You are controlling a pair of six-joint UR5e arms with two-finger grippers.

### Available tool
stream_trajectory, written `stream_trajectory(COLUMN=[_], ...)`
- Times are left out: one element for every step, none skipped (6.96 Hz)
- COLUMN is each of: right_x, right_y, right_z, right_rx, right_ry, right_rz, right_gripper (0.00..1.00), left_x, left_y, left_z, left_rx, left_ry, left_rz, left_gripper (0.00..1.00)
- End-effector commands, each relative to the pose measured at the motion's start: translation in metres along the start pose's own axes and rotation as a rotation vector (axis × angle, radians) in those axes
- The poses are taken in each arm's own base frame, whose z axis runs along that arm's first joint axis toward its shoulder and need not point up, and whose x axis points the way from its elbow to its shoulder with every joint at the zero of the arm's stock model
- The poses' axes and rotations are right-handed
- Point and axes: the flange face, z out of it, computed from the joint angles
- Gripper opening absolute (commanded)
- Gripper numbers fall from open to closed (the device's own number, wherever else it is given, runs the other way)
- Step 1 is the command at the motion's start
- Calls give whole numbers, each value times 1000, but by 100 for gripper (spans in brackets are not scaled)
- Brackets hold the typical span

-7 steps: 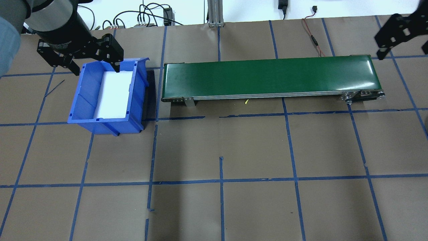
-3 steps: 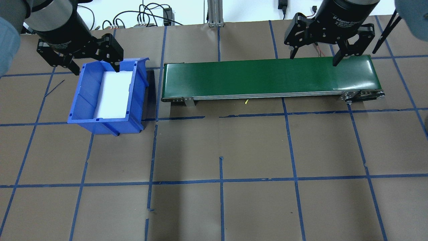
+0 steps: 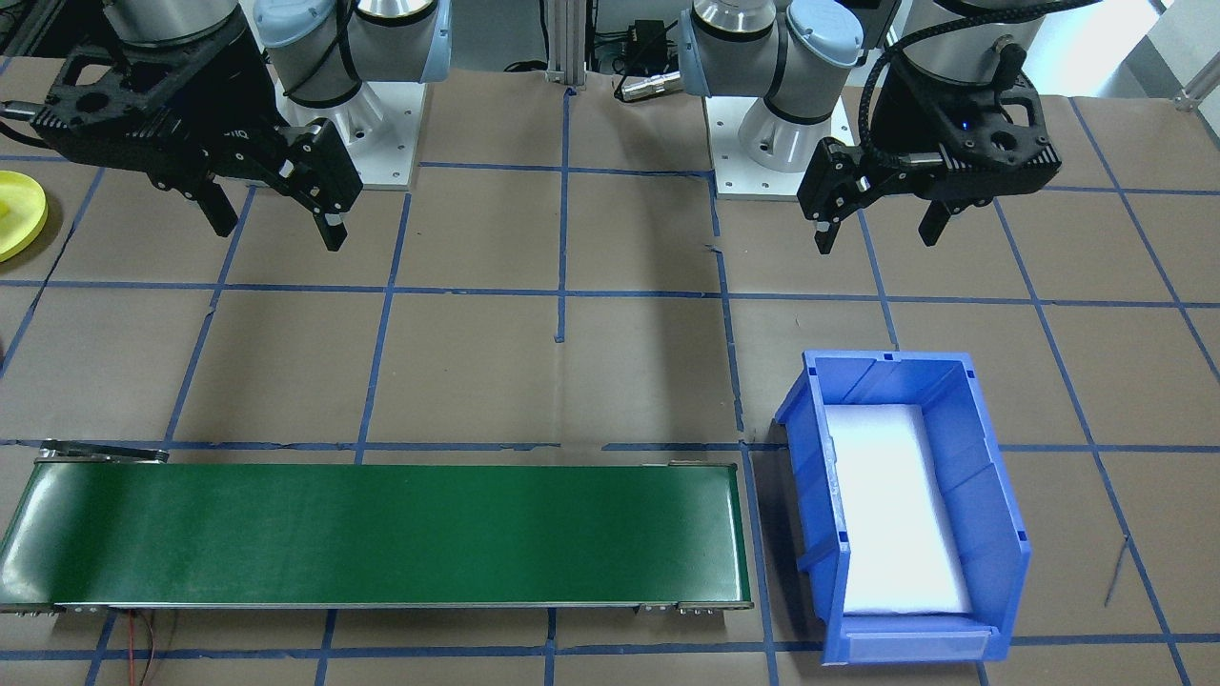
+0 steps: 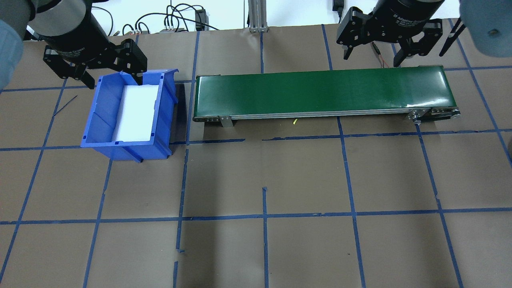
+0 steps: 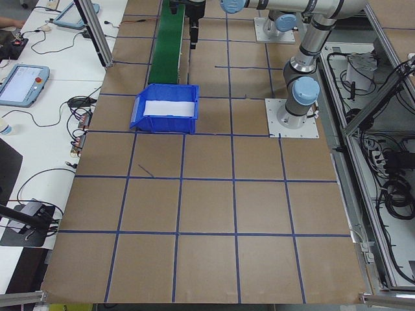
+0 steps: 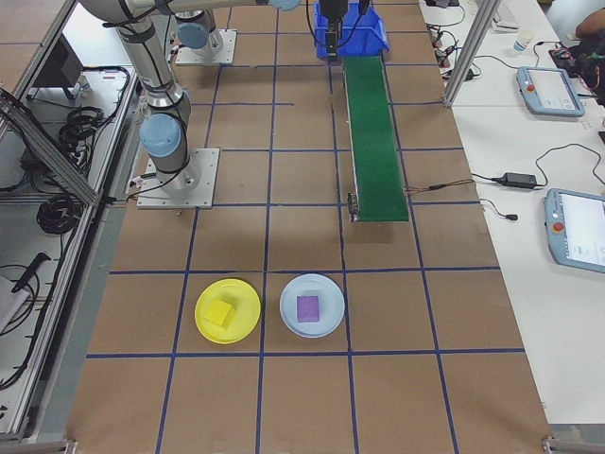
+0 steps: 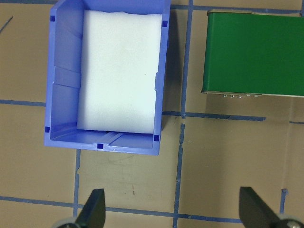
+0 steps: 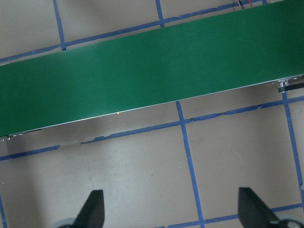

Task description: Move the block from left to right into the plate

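Note:
The yellow plate (image 6: 242,322) lies on the table at the robot's right end, with a yellow block (image 6: 221,313) resting on it; its rim (image 3: 17,214) shows at the front-facing view's left edge. My left gripper (image 4: 116,85) hovers open and empty over the far rim of the blue bin (image 4: 100,120), also seen as left gripper (image 3: 875,238) and left gripper (image 7: 174,211). My right gripper (image 4: 370,60) hangs open and empty above the right part of the green conveyor belt (image 4: 320,92), also seen as right gripper (image 3: 278,232) and right gripper (image 8: 174,211).
The blue bin (image 3: 991,505) holds only a white foam pad (image 3: 891,505). A pale blue plate (image 6: 326,326) with a purple block (image 6: 308,307) sits beside the yellow plate. The conveyor belt (image 3: 372,534) runs across the table's far side. Cables lie beyond it.
My right gripper swung in from the far right to above the belt's right end, then drifted slightly toward the far edge. The left gripper stayed put.

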Motion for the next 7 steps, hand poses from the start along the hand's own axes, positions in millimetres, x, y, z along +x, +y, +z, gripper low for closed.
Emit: stream_trajectory(right_x=[0,0,0,0,0,0,0], right_y=[-2,0,0,0,0,0,0], right_z=[-1,0,0,0,0,0,1], right_rx=[18,6,4,4,4,4,1], right_ry=[-1,1,-1,-2,-2,-2,-1], right_rz=[-43,-49,-59,-58,-58,-60,-59], right_gripper=[100,100,100,100,100,100,100], left_x=[0,0,0,0,2,0,1], left_y=[0,0,0,0,1,0,1], left_z=[1,1,1,0,0,0,1], left_rx=[-1,-3,-3,0,-1,0,-1], left_ry=[0,0,0,0,0,0,0], left_rz=[-1,-1,1,1,4,1,2], left_gripper=[100,100,100,100,100,100,100])
